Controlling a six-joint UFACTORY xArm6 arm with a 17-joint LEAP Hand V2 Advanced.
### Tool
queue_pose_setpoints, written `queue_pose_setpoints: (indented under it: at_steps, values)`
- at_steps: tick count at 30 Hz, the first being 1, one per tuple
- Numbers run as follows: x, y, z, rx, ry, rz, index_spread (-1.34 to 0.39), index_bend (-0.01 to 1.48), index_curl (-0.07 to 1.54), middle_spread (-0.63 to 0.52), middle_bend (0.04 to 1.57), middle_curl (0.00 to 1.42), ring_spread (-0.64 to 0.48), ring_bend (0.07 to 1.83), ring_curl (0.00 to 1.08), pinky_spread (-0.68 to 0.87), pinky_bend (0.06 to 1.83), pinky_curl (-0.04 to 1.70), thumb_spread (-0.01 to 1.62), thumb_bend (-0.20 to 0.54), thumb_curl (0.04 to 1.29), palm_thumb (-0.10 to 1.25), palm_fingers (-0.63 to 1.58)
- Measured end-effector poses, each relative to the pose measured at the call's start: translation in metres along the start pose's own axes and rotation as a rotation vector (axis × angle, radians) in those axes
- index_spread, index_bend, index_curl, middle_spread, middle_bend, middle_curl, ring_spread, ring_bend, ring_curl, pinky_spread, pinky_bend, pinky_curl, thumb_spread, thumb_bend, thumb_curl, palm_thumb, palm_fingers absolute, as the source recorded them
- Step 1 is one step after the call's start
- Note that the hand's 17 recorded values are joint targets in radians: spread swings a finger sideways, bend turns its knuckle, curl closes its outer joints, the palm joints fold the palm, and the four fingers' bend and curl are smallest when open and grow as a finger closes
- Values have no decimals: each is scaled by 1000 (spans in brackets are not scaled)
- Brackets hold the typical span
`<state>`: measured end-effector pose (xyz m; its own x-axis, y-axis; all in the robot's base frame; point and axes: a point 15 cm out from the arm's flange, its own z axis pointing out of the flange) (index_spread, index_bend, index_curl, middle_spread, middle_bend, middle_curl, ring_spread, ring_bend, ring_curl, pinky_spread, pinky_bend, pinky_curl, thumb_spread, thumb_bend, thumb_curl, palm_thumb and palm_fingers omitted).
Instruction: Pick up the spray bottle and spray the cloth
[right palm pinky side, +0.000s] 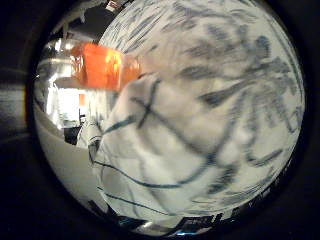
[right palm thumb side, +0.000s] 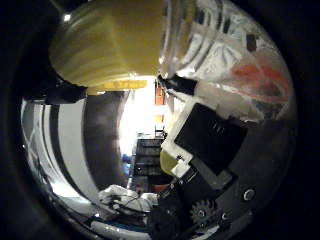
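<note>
The spray bottle's yellow body (right palm thumb side: 115, 45) sits right against the palm in the thumb side view. Beside it runs a clear part with orange showing through. My right hand (right palm thumb side: 210, 150), of black and white parts with a gear showing, has its fingers curled against the bottle. In the little finger side view the orange part of the bottle (right palm pinky side: 102, 67) shows in front of a white cloth (right palm pinky side: 165, 150) with dark blue lines. The cloth is crumpled and fills much of that view, close to the palm.
The cloth lies on a pale tabletop (right palm pinky side: 65, 160). Beyond are a bright room opening and dark shelving (right palm thumb side: 145, 150). A heap of white things (right palm thumb side: 120, 195) lies farther off.
</note>
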<state>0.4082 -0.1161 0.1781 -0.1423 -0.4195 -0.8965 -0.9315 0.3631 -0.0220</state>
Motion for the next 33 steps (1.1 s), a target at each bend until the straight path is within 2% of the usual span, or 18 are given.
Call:
queue_pose_setpoints:
  at_steps: [4,7,17,21,24,28,33]
  values:
    - [-15,-5,10,4,-53,8,-271,1049,743,-136,1251,721,-211,1317,624,-261,1262,632,977,-12,401,865,1217]
    - [-24,-10,6,25,-58,-8,-240,1127,772,-121,1306,728,-211,1361,656,-224,1309,700,958,-11,432,923,1171]
    - [-105,-19,-41,59,9,-164,-187,1216,768,-100,1386,701,-213,1388,724,-169,1283,908,984,-13,515,1047,1117]
    - [-117,-10,-66,6,147,-218,-182,1230,760,-98,1395,689,-213,1387,738,-168,1249,975,998,-15,531,1049,1120]
    - [-143,-1,-95,-8,282,-297,-180,1234,754,-97,1400,680,-213,1384,746,-169,1219,1028,1006,-14,541,1050,1122]
    - [-176,24,-111,-49,384,-366,-176,1243,741,-96,1410,670,-212,1375,754,-174,1175,1097,1017,-16,550,1046,1129]
    - [-179,53,-130,-185,577,-383,-174,1247,731,-96,1413,662,-213,1368,761,-181,1140,1156,1038,-18,552,1020,1132]
